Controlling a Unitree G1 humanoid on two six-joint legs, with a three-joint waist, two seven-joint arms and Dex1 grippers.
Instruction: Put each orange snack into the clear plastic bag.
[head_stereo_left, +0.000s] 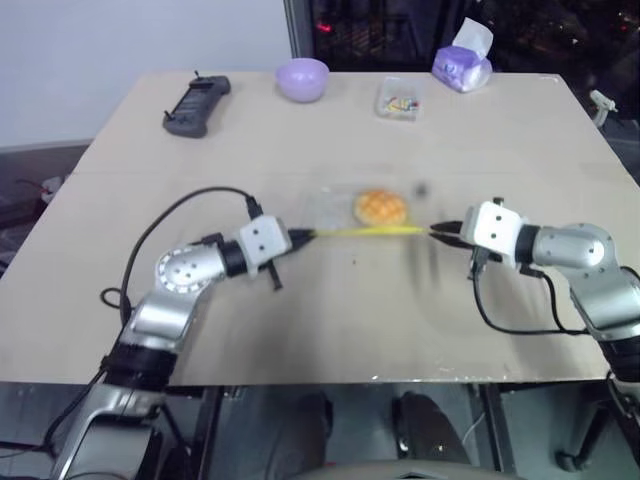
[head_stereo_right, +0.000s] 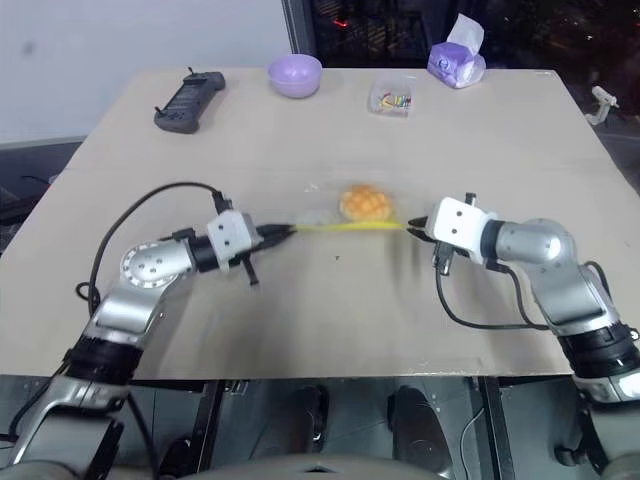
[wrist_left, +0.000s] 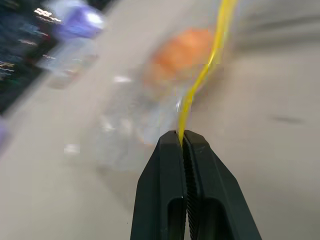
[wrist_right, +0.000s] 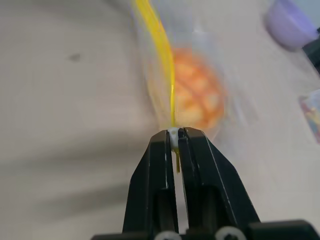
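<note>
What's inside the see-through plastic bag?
One round orange criss-cross bun shows through the crinkly clear plastic bag with its yellow zip strip. Whether anything hides beneath the bun can't be seen.

Tabletop (head_stereo_left: 330, 330) – matt pale wood; bag (head_stereo_left: 335, 212) – thin clear glossy plastic, crinkled; bowl (head_stereo_left: 302, 79) – smooth lilac plastic.

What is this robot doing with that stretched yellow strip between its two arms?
That strip is the zip edge of a clear plastic bag. The left pincer is shut on one end of it and the right pincer is shut on the other, so the bag hangs taut between them over the table. An orange snack, a round bun with a criss-cross top, appears to sit inside the bag already.
</note>
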